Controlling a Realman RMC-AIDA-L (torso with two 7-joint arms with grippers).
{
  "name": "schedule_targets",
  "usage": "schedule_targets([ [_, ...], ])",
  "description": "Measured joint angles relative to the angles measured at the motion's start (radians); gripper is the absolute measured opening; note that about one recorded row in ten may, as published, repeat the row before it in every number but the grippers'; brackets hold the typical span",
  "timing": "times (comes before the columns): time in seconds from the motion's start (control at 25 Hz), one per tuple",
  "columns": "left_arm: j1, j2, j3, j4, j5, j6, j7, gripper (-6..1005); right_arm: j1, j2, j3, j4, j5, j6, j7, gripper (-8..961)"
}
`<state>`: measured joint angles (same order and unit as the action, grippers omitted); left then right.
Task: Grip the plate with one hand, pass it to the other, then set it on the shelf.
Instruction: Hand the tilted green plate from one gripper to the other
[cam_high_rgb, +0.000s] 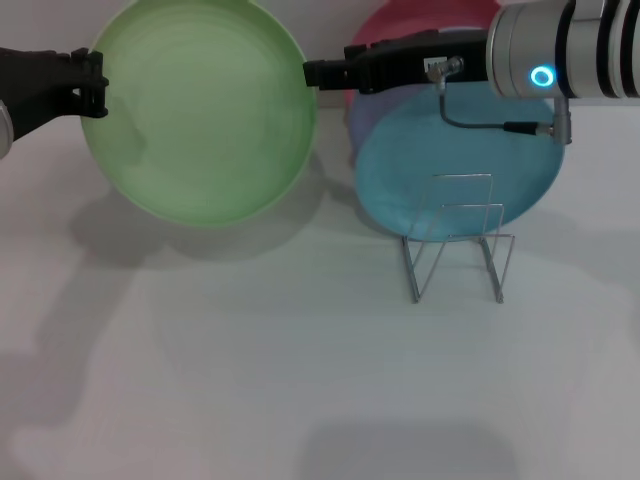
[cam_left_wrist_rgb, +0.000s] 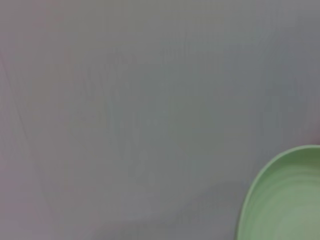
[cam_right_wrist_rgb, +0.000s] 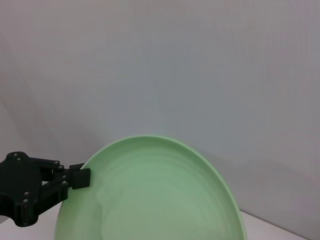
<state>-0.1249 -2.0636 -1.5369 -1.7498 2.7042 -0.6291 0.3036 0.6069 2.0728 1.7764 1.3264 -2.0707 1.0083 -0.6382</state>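
Note:
The light green plate (cam_high_rgb: 200, 110) hangs above the table between my two arms. My left gripper (cam_high_rgb: 95, 85) is shut on its left rim. The right wrist view shows that grip from the other side, with the left gripper (cam_right_wrist_rgb: 82, 177) clamped on the plate (cam_right_wrist_rgb: 160, 195) edge. My right gripper (cam_high_rgb: 310, 73), on the arm with the blue ring light, reaches the plate's right rim. Its own wrist view does not show it. The left wrist view catches only a piece of the plate (cam_left_wrist_rgb: 290, 200). The wire shelf (cam_high_rgb: 455, 240) stands on the table to the right, below the right arm.
A turquoise plate (cam_high_rgb: 450, 170) stands in the shelf. Behind that one, a lavender plate (cam_high_rgb: 360, 120) and a pink-red one (cam_high_rgb: 420, 25) peek out under the right arm. The white table (cam_high_rgb: 250, 380) stretches toward me in front.

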Motion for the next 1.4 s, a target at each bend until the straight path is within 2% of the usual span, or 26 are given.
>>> schedule_targets([
  [0.8,0.0,0.002,-0.007,0.046,-0.003,0.03,0.011,33,0.003,0.001,-0.006,-0.034,-0.006,-0.016,-0.011,625],
  [1.4,0.015,0.002,-0.003,0.016,-0.003,0.024,0.011,33,0.058,0.0,-0.075,-0.127,-0.023,-0.104,-0.017,626],
])
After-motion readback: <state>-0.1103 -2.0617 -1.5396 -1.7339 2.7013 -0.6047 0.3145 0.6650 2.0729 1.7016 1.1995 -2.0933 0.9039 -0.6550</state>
